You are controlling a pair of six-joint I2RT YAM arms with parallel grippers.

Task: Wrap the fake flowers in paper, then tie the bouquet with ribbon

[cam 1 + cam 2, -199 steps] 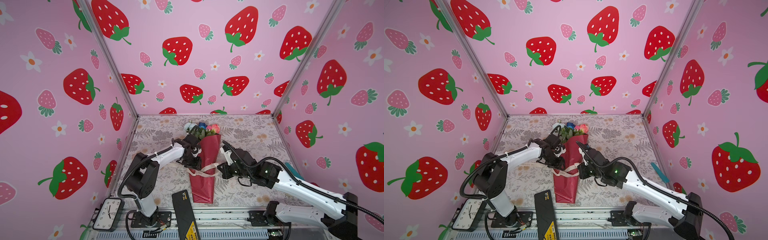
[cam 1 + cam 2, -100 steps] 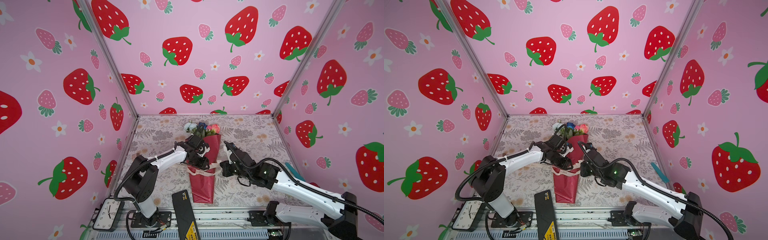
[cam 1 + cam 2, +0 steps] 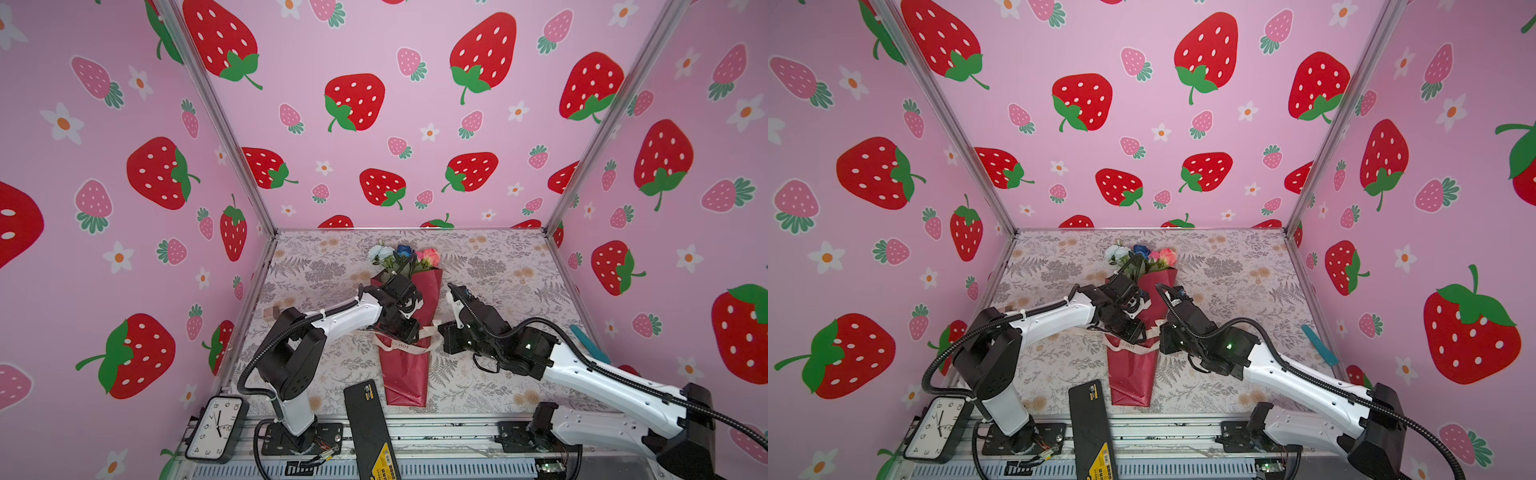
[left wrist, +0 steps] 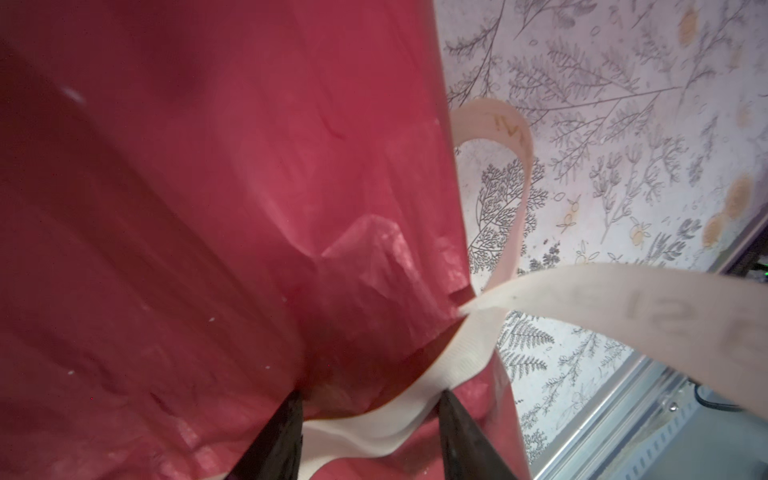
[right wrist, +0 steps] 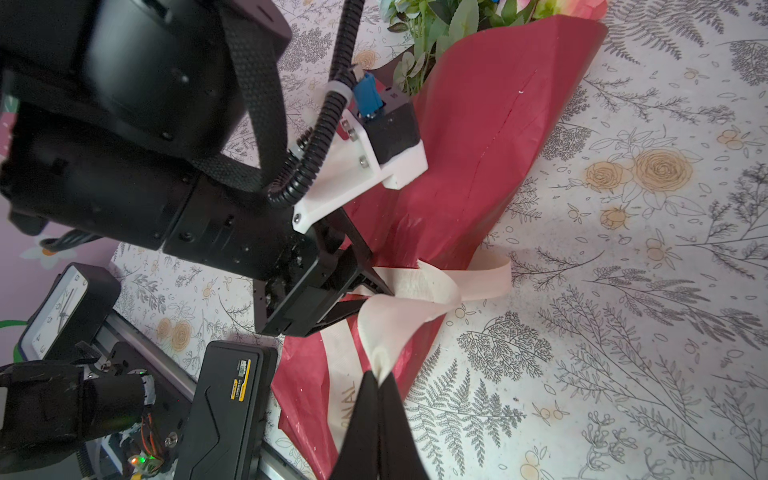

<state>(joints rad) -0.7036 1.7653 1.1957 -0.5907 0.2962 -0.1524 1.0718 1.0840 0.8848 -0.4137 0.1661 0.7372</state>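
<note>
Bouquet of fake flowers [image 3: 405, 374], left claw [image 4: 370, 395] half apart astride it and ribbon [image 5: 415, 282], right claw [image 5: 379, 378] clamped on ribbon

1. Walls [image 3: 374, 62]: pink, printed with red and pink strawberries and white flowers.
2. Cloth [image 3: 498, 257]: pale, with grey ferns and tan roses, covering the floor.
3. Ribbon [image 5: 415, 282]: cream with lettering, crossed over itself, one loop lying on the cloth.
4. Clock [image 3: 216, 430]: white dial in a black frame, propped at the near left corner.
5. Black case [image 3: 370, 428]: flat, with a yellow label, lying across the cloth's near edge and the metal rail [image 3: 449, 432].
6. Teal strip [image 3: 590, 345]: against the right wall.
7. Small wooden block [image 3: 272, 312]: by the left wall.
</note>
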